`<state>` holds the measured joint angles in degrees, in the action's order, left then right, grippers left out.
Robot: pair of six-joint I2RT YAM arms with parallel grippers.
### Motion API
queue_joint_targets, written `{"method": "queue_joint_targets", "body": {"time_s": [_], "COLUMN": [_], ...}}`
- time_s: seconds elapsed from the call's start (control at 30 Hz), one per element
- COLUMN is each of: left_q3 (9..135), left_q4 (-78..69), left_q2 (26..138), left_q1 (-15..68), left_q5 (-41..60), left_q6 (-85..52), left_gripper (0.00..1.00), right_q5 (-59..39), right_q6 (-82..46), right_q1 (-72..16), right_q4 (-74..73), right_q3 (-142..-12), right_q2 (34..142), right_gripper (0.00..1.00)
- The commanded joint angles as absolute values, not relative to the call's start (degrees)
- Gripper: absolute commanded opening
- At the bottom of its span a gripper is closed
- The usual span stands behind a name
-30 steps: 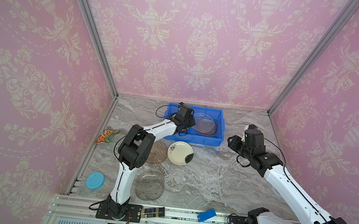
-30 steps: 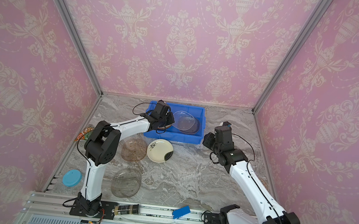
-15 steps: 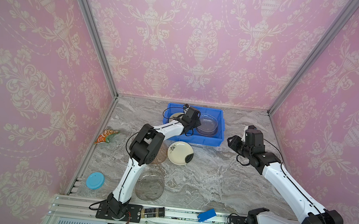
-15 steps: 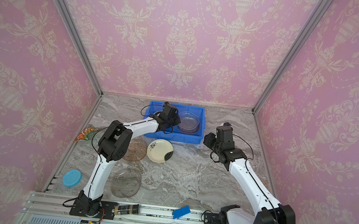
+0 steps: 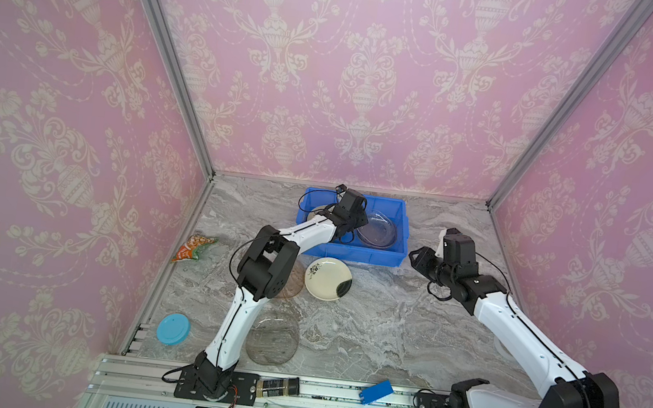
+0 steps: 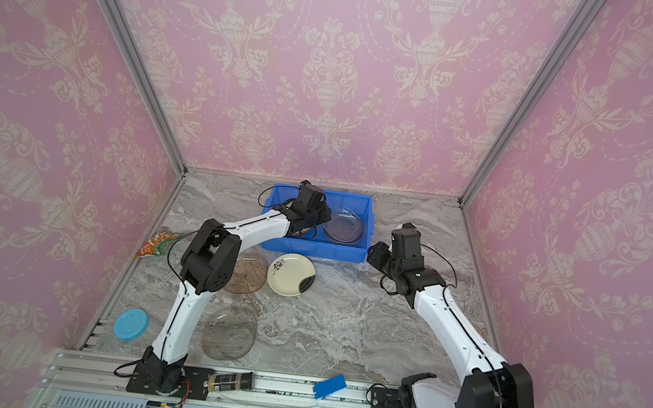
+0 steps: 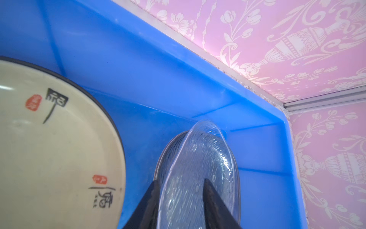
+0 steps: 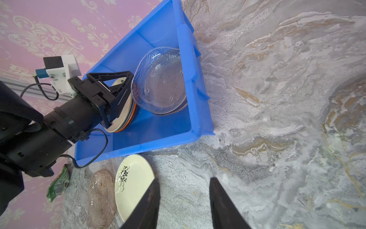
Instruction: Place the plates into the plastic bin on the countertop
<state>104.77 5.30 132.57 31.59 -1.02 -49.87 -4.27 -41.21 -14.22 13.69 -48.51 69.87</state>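
- The left hand (image 7: 180, 180) is reached into the blue bin (image 5: 352, 254), which is set at the back of the desk (image 5: 386, 325), close to the rear wall.
- Its fingers are held apart, and the rim of a clear glass plate (image 7: 208, 158) is seen between them.
- The clear glass plate is laid in the right half of the bin, on top of a second glass plate (image 7: 166, 151) whose darker rim shows beneath it.
- The left half of the bin is taken up by a cream plate with black writing (image 7: 49, 148) and red stamps.
- The right hand (image 8: 183, 179) is held over bare desk to the right of the bin, with its fingers apart and nothing between them.
- In front of the bin, a cream flowered plate (image 5: 327, 278) is laid on the desk just beside a brownish glass plate (image 5: 293, 289), which is partly hidden by the left arm.
- A smoky glass plate (image 5: 273, 341) is laid nearer the front edge.
- A blue lid (image 5: 173, 329) and an orange-green packet (image 5: 194, 246) are seen along the left side of the desk.
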Motion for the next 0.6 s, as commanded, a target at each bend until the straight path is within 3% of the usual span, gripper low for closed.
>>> {"method": "queue_joint_targets", "body": {"time_s": [0.0, 0.17, 0.57], "left_q3": [107.02, 105.81, 103.47], "left_q4": [7.39, 7.5, 5.72], "left_q2": [131.83, 130.68, 130.1], "left_q1": [31.78, 31.73, 31.86], "left_q5": [0.72, 0.96, 5.46], "left_q6": [-47.08, -45.43, -45.16], "left_gripper": [0.45, 0.49, 0.48], "right_q5": [-4.83, -5.39, -5.54], "right_q6": [-41.1, -41.29, -41.1], "right_q1": [-13.82, -13.8, -13.8], "right_q4": [13.45, 13.27, 13.64], "right_q3": [-48.62, -48.35, -48.85], "right_q2": [68.74, 68.82, 68.73], "right_gripper": [0.43, 0.42, 0.42]}}
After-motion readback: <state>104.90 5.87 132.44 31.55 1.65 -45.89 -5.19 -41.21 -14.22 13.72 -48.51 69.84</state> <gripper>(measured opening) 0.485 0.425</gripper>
